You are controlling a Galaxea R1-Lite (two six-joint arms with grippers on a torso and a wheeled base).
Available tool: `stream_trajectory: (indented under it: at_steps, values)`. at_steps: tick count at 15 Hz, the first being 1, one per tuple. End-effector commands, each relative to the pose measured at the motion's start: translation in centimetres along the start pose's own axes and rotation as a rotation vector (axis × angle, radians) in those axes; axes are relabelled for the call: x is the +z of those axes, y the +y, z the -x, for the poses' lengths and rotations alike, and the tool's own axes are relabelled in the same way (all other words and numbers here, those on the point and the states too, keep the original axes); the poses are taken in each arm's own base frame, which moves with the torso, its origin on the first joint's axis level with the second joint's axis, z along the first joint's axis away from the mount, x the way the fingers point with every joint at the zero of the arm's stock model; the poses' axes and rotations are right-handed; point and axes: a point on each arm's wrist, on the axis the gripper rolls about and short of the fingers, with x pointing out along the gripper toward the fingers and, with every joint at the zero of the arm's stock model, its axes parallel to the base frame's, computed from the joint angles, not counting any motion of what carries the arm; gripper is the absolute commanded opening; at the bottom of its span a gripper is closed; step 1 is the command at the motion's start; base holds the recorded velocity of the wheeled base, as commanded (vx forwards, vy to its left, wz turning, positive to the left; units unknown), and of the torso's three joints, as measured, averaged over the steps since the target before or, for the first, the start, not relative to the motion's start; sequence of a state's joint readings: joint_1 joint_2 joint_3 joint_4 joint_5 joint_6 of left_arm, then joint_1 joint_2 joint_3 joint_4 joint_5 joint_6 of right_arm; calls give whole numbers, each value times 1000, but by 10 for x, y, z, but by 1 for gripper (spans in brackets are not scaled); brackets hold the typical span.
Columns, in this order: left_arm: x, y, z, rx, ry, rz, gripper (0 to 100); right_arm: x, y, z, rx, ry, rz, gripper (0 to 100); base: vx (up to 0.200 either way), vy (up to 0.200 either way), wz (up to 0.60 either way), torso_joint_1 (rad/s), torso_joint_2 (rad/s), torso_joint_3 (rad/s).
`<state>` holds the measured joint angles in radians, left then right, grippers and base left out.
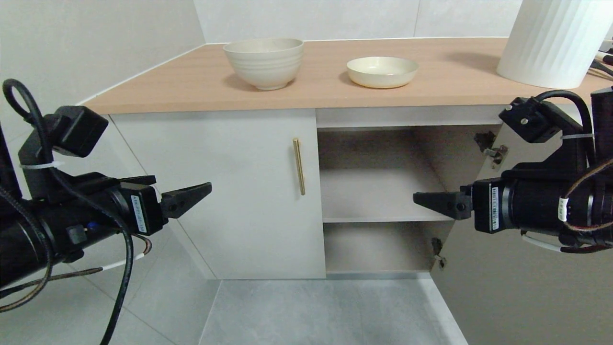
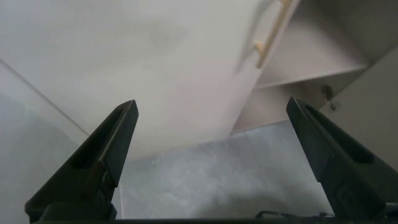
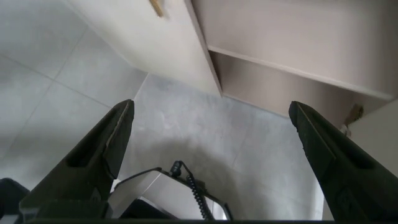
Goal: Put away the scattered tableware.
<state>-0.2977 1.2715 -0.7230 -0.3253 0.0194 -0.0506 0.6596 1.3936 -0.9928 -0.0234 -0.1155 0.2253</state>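
A deep cream bowl [image 1: 264, 62] and a shallow cream dish [image 1: 382, 71] stand on the wooden countertop [image 1: 191, 88]. Below it, the cabinet's right half is open, baring a middle shelf [image 1: 373, 196] and a bottom shelf [image 1: 376, 249] with nothing on them. My left gripper [image 1: 203, 190] hangs low at the left, in front of the closed left door [image 1: 230, 191], fingers [image 2: 102, 155] spread apart and holding nothing. My right gripper [image 1: 421, 199] sits at mid-shelf height at the cabinet's right side, open with nothing between its fingers [image 3: 102, 149].
The left door has a gold bar handle [image 1: 299, 166]. The right door [image 1: 507, 268] is swung outward beneath my right arm. A tall white ribbed container [image 1: 550, 40] stands at the counter's right end. Grey tiled floor [image 1: 316, 311] lies in front of the cabinet.
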Motion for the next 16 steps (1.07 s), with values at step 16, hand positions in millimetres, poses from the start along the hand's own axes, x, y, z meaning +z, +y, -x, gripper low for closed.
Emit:
stream_trajectory:
  at_steps: [16]
  values:
    - [-3,0,-1,-2,12,-10,100,0,0,0,2,0,0,100,-38,63,0,1,1,0]
